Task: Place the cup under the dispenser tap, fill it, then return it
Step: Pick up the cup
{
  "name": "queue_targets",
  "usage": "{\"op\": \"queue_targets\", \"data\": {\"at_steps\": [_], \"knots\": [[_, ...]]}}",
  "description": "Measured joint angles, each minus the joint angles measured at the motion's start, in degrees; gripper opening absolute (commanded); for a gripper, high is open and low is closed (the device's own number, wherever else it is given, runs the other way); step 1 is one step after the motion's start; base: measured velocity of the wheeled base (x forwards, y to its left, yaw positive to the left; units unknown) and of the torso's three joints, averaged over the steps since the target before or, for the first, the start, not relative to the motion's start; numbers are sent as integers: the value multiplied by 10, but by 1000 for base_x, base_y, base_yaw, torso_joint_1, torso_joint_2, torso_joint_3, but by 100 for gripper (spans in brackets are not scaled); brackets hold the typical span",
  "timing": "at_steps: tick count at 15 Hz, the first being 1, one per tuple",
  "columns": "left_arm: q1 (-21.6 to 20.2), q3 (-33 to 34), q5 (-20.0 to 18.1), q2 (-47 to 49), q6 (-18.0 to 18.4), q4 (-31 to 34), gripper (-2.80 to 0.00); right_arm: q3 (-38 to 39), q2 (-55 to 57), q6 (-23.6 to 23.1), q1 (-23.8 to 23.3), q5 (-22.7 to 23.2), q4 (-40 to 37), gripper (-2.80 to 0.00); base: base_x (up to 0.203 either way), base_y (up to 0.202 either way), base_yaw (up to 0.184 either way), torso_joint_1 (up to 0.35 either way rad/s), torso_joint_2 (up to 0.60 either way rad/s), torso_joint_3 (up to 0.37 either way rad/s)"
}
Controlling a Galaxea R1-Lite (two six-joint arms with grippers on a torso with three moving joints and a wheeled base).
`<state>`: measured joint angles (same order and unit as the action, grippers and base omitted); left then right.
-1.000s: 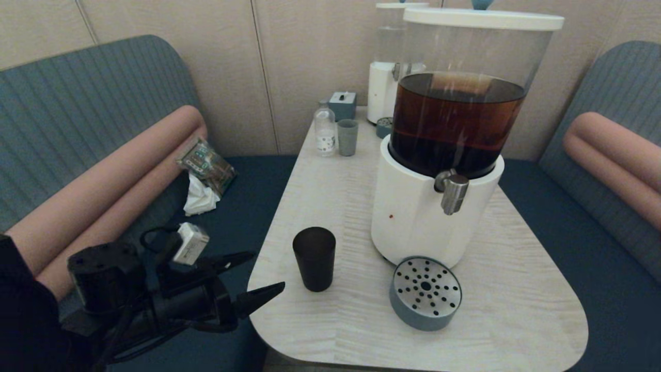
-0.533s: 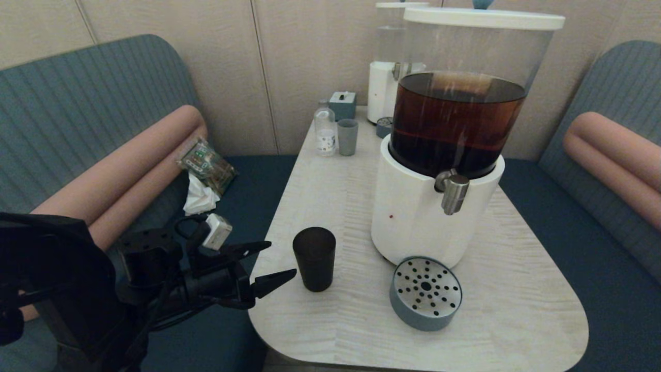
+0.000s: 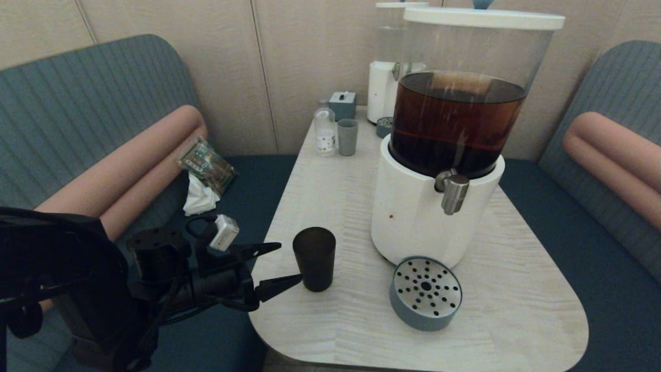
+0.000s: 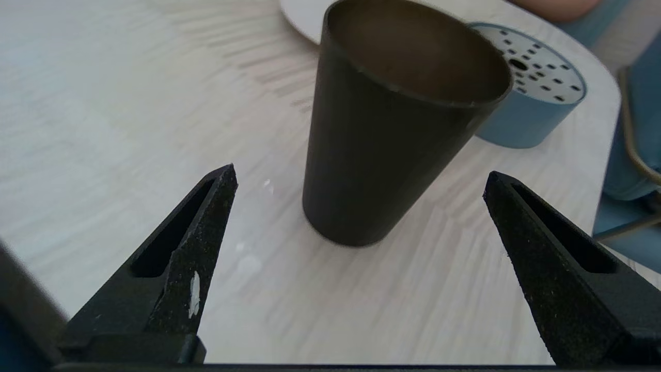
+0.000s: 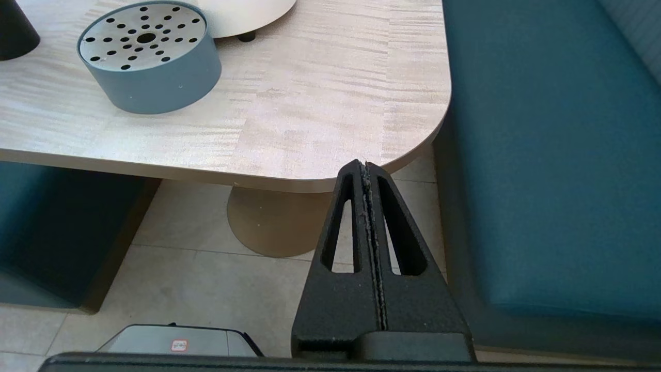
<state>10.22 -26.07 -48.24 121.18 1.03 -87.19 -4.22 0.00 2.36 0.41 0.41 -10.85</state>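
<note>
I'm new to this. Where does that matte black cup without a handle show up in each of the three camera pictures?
Head view: the matte black tapered cup stands on the table's near left part, just ahead of the open left gripper.
Left wrist view: the cup fills the upper middle.
Right wrist view: only a sliver of the cup shows at the upper left corner.
Shared landmark: the round blue-grey drip tray with a perforated steel top.

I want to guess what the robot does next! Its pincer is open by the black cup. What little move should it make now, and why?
Probably slide the left pincer a bit further forward, so its fingers sit on both sides of the black cup, then close. The fingers are wide apart and the cup stands upright just ahead of their tips, not yet between them.
</note>
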Motion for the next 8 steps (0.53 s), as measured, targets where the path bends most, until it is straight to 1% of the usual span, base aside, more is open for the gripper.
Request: {"op": "queue_targets", "data": {"at_steps": [3, 8], "knots": [[9, -11, -10, 9, -2, 0, 0, 0, 0, 0, 0, 0, 0, -280, 0, 0, 0, 0, 0, 0], [20, -41, -11, 25, -7, 0, 0, 0, 0, 0, 0, 0, 0, -280, 0, 0, 0, 0, 0, 0]]}}
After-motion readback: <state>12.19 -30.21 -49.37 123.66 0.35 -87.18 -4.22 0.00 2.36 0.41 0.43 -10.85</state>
